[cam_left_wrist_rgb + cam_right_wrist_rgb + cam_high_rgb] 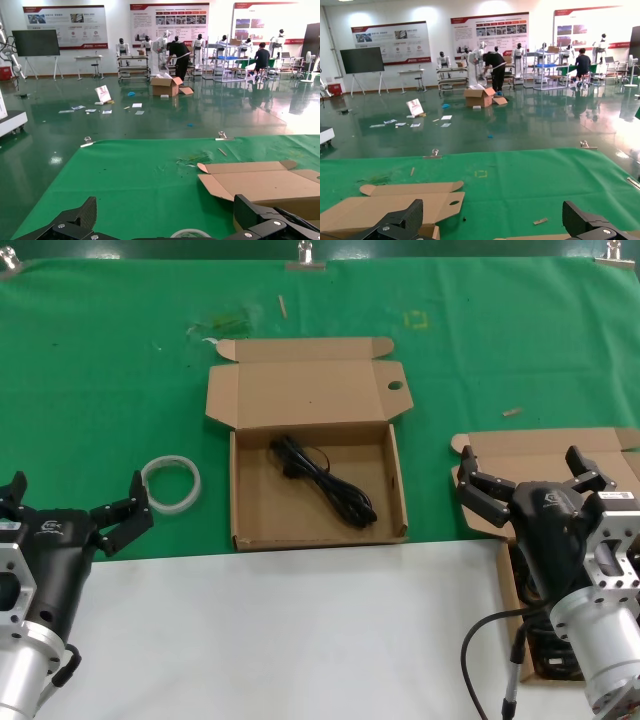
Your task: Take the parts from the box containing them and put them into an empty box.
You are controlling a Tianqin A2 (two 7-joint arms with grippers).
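Two shallow brown cardboard boxes stand open on the worktop (100, 360), which is green cloth at the back and white at the front. The middle box, with a round hole in its lid tab (315, 465), holds one loose coil of thin black cable (322, 480), lying slantwise across its floor. The second box, with rounded lid flaps (545, 455), sits at the right edge, mostly hidden behind the right arm; something dark shows inside it (550, 650), but how many bundles are there cannot be told. One white ring (171, 483) lies on the green cloth, just left of the middle box.

The left gripper (70, 510) hovers near the front left, close to the white ring, its fingers (125, 515) spread wide and holding nothing. The right gripper (530, 480) hangs over the second box, its fingers (485, 495) likewise spread apart and empty.
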